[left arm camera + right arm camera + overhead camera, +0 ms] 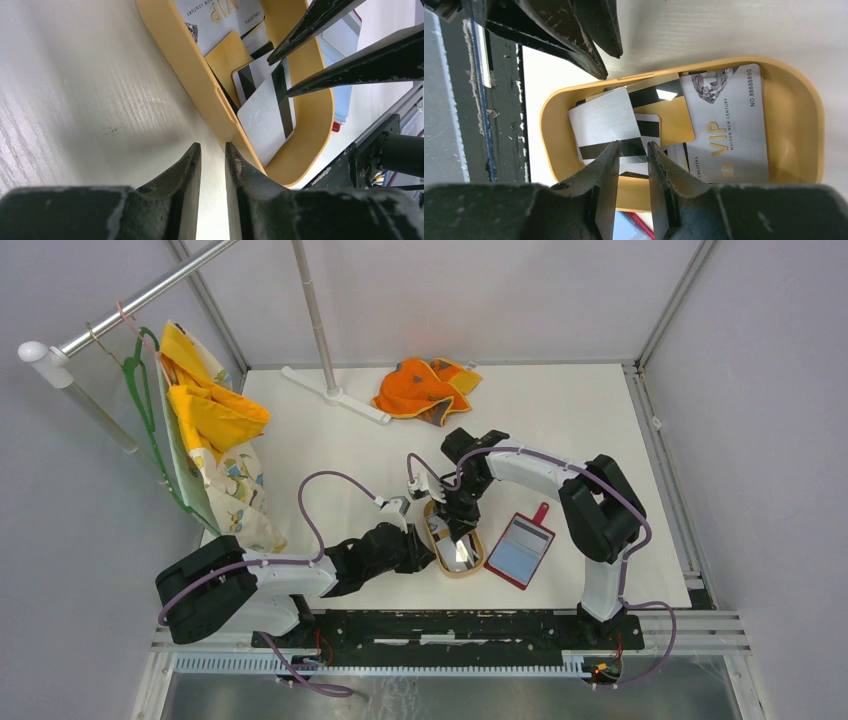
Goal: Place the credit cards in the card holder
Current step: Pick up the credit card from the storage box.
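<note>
Pick-a-card step I reckon: right gripper [634, 146] is down in the tan tray [806, 95], jaws narrowed around the edge of a striped silver card [606, 122], can't tell if it's actually biting yet. Left gripper [212, 146] sits at the tray's outer wall, jaws a narrow slit with nothing in them, probably bracing it. The remaining credit cards [674, 120] all lie overlapping in the tray, white VIP card [729, 125] included. Card holder [520, 548] lies open just beside the tray, opposite the left gripper, one card showing in it. Next: firm pinch, clean lift without dragging neighbours, then across to the holder
</note>
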Robot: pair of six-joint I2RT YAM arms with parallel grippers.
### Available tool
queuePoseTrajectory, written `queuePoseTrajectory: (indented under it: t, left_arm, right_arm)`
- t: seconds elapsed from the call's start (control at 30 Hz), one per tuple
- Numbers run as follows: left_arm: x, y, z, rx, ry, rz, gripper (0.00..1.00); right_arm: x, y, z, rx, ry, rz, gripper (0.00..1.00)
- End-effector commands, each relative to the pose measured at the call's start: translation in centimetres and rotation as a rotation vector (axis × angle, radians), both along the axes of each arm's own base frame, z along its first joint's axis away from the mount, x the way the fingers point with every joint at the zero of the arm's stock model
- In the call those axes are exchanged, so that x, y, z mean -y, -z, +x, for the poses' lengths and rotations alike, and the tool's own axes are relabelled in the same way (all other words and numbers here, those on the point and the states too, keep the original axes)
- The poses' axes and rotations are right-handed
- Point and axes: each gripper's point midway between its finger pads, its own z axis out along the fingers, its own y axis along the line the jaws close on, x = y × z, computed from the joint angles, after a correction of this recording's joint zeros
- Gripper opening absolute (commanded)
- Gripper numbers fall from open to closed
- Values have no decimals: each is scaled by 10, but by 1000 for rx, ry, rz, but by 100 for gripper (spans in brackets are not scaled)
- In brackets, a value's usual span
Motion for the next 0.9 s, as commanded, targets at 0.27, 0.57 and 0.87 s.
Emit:
queuePoseTrajectory:
  t: [0.27, 0.57, 0.87]
  left_arm:
    - [16, -25, 10, 61, 6, -58, 30]
    - [19, -28, 10, 63, 10, -59, 30]
    - [19, -32, 11, 74, 10, -62, 30]
  right_arm:
    - [4, -23, -17, -142, 61, 110, 34]
    - [5, -18, -22, -210, 102, 114, 40]
    - [15, -15, -35, -238, 49, 103, 45]
